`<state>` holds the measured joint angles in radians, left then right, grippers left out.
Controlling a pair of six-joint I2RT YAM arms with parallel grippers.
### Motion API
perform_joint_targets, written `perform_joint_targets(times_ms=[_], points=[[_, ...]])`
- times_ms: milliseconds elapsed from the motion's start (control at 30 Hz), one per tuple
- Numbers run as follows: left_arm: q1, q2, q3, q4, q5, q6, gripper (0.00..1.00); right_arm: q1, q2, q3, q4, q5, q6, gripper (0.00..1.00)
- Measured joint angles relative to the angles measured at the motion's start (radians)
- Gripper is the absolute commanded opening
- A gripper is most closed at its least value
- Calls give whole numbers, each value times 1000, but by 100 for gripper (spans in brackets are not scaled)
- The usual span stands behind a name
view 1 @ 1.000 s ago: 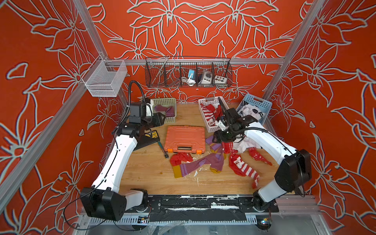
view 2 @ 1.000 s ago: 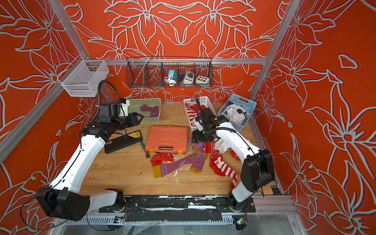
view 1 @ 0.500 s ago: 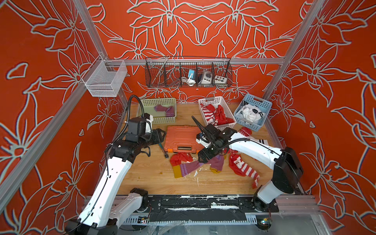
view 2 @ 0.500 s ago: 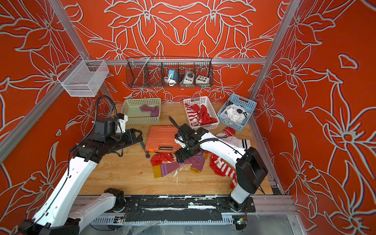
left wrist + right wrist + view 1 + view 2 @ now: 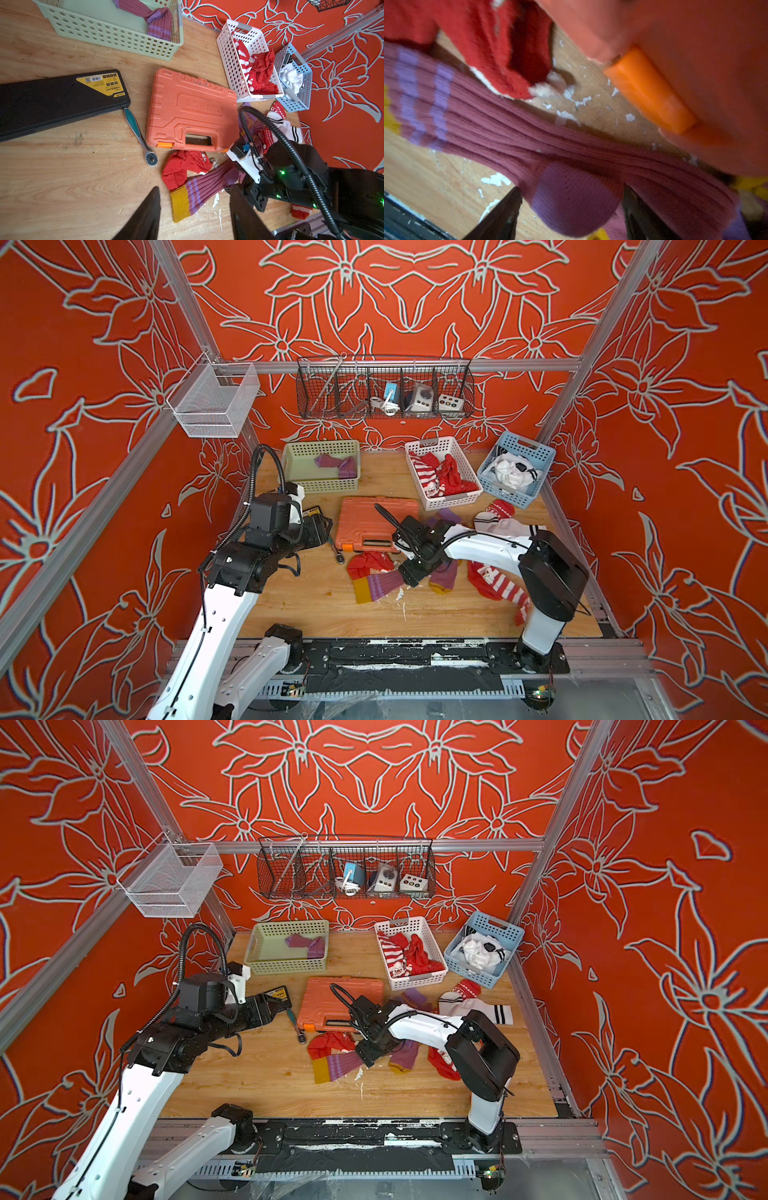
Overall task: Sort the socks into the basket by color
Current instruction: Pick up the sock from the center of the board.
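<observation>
A purple sock [image 5: 382, 583] with a mustard cuff lies on the wooden table, in front of the orange case. My right gripper [image 5: 411, 576] is down on it, open. In the right wrist view its fingers [image 5: 508, 207] stand on either side of the sock's lilac heel [image 5: 571, 197]. A red sock [image 5: 368, 564] lies against the purple one. More socks lie to the right: purple [image 5: 442, 578], red striped [image 5: 498, 589] and white [image 5: 503, 526]. My left gripper [image 5: 195, 207] hangs open and empty above the table, left of the pile.
At the back stand a green basket [image 5: 320, 485] holding purple socks, a white basket [image 5: 453, 499] holding red ones and a blue basket [image 5: 515, 497] holding white ones. An orange tool case [image 5: 374, 522], a black case [image 5: 58, 99] and a ratchet [image 5: 139, 133] lie mid-table.
My right arm has swung from the white basket down to the purple sock in the pile. My left arm has drawn back from the green basket toward the black case.
</observation>
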<state>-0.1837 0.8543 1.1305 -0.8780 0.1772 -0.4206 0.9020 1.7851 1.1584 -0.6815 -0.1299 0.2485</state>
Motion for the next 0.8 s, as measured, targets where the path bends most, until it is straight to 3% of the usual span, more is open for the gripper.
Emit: perform_joint_targets(times_ms=[133, 233, 300, 567, 800], points=[[-1, -1, 0, -5, -1, 0, 53, 0, 5, -16, 26, 7, 11, 28], [-2, -2, 0, -5, -1, 0, 53, 1, -1, -23, 36, 5, 19, 8], [-4, -2, 0, -5, 0, 0, 53, 1, -14, -23, 32, -2, 23, 1], [-44, -2, -19, 11, 5, 0, 53, 1, -151, 24, -17, -38, 22, 0], [-172, -10, -111, 93, 4, -15, 55, 0, -244, 110, -49, -82, 19, 0]])
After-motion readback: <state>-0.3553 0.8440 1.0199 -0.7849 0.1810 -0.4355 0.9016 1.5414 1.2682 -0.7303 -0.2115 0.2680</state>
